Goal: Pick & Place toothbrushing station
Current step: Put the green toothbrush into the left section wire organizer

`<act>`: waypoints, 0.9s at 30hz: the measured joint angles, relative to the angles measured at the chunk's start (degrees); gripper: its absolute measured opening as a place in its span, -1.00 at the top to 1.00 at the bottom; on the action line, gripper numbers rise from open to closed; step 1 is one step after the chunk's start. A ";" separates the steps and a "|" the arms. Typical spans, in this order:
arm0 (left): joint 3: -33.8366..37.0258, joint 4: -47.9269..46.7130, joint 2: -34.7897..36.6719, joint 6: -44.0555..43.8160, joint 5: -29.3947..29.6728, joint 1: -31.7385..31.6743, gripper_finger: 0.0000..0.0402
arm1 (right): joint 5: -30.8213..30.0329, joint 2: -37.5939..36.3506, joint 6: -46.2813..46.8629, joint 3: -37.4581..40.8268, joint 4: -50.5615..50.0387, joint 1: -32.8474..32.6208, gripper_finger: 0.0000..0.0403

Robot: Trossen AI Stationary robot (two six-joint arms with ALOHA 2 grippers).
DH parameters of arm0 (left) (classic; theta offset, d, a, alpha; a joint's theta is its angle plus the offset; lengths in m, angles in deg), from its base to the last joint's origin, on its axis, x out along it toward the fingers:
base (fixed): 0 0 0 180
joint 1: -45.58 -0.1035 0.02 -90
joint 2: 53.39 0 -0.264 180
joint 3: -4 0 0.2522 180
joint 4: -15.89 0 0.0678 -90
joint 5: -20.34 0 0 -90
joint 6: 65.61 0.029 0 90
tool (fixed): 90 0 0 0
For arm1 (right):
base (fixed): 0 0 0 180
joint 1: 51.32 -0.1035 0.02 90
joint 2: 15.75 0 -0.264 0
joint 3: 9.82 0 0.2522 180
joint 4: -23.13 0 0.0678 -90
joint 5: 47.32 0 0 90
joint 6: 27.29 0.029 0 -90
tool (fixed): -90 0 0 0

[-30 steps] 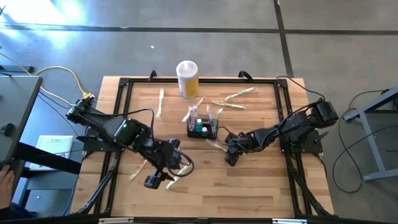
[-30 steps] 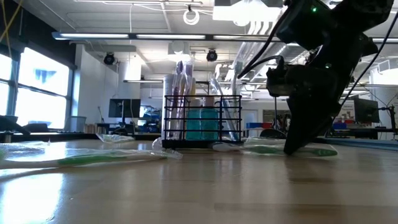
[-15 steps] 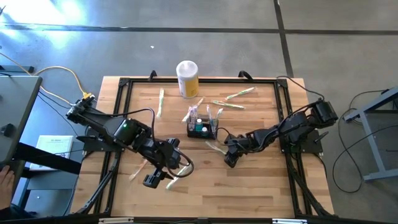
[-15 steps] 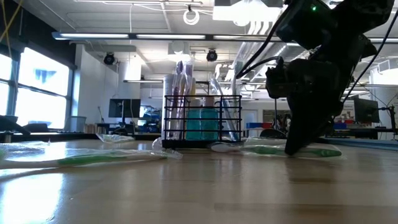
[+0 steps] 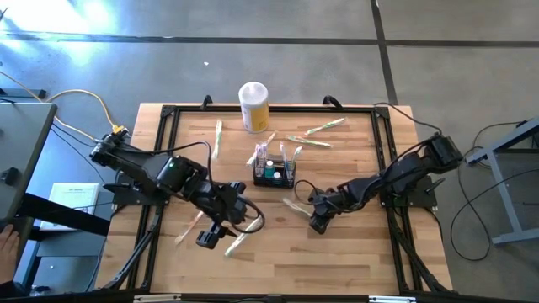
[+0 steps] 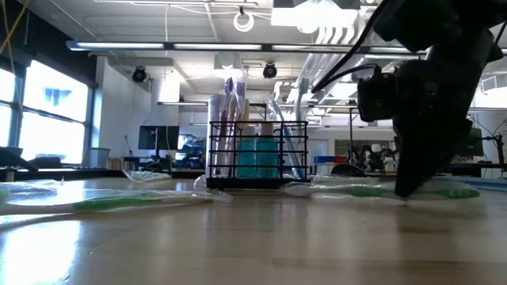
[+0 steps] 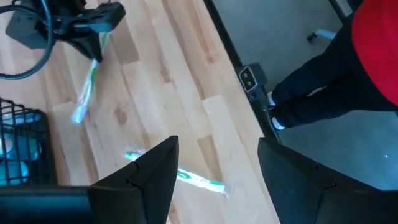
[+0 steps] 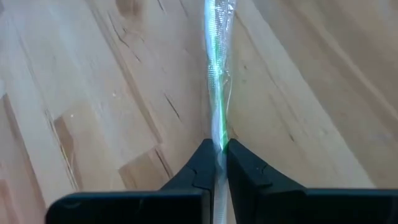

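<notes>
The toothbrushing station, a black wire basket (image 5: 274, 173) (image 6: 257, 154) holding toothbrushes and a teal bottle, stands on its base mid-table. Right of it and nearer the front edge, my right gripper (image 5: 317, 225) (image 8: 217, 163) is shut on a green toothbrush in a clear wrapper (image 5: 295, 204) (image 6: 356, 190). My left gripper (image 5: 210, 238) (image 7: 214, 168) hangs open above the table's near left, with nothing between its fingers. My right gripper pinches the middle of the wrapped toothbrush (image 8: 217, 134) between its two fingers. The fingers slant down from the table's right side and lie along the brush. The brush stretches from the fingertips both toward the basket and away from it, low over the table; whether it is clear of the wood I cannot tell.
A yellow-and-white canister (image 5: 253, 105) stands at the far edge. Other wrapped toothbrushes lie scattered: far left (image 5: 217, 139), far right (image 5: 324, 126), and near the left gripper (image 5: 240, 241) (image 5: 187, 229). A person in red (image 7: 373, 50) stands beyond the table's edge.
My right gripper, staying shut, has gone toward the table's near edge and a little right. The wrapped toothbrush has slid along with it, away from the basket.
</notes>
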 joint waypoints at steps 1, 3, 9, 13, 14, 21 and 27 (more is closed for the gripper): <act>0.00 0.07 0.03 0.00 -0.02 0.07 -0.08 | -0.33 -0.60 0.06 0.00 -0.73 -0.07 0.94; 0.00 0.08 0.07 0.00 -0.09 0.15 -0.08 | -1.40 -1.36 0.14 -0.07 -1.85 -0.38 0.94; 0.00 0.59 0.07 -0.02 0.16 0.04 -0.08 | -2.90 -2.76 1.24 -0.22 -3.36 -1.55 0.94; 0.00 0.68 0.07 -0.02 -0.09 -0.98 -0.08 | -3.64 -2.76 1.64 -0.22 -3.31 -2.69 0.94; 0.00 0.68 0.07 -0.02 -0.07 -0.98 -0.08 | -3.93 -2.76 1.70 -0.22 -3.31 -2.99 0.94; 0.00 1.02 0.07 -0.02 0.07 -0.98 -0.08 | -5.13 -2.80 2.67 -0.26 -3.16 -4.15 0.94; 0.00 1.41 0.07 -0.02 0.30 -1.01 -0.08 | -5.18 -2.83 2.60 -0.33 -3.14 -4.25 0.94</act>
